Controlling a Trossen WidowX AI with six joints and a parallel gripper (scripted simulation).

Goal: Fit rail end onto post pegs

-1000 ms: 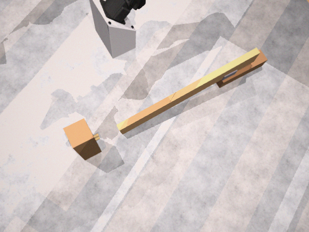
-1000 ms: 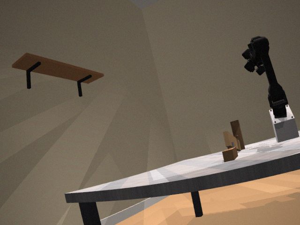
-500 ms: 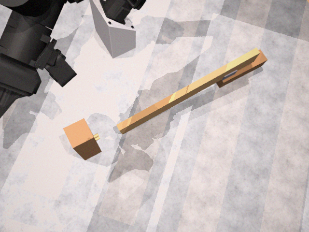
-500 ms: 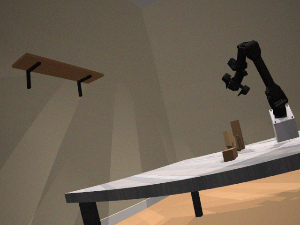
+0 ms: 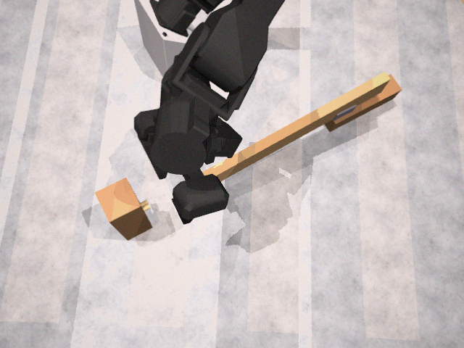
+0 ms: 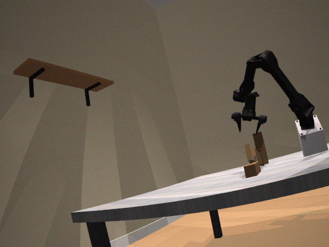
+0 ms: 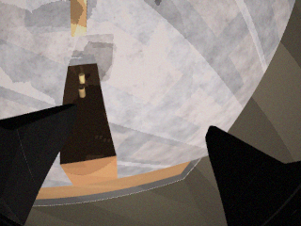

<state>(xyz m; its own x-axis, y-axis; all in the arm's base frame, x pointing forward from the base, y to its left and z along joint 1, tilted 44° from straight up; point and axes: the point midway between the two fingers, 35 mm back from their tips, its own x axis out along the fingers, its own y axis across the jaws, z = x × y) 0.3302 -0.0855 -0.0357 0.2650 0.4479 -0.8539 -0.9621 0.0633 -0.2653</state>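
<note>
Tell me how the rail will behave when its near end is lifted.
The rail looks like a straight wooden bar, so it will probably stay stiff rather than sag. Its far end sits in the bracket, so the lifted end should likely pivot there. Being long and narrow, it may swing sideways if gripped off-centre by the open pincer.

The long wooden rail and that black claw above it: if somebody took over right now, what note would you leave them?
Gripper: open, holding nothing, hanging above the near end of the long wooden bed rail, not touching it.
Rail: far end in the bracket on the low wooden footboard block; near end down on the grey-streaked table, apart from the short wooden post.
Pegs: bare, facing the rail end.
Done: approach only.
Left: grasp the near end, lift, push onto both pegs until flush and level, release.
</note>
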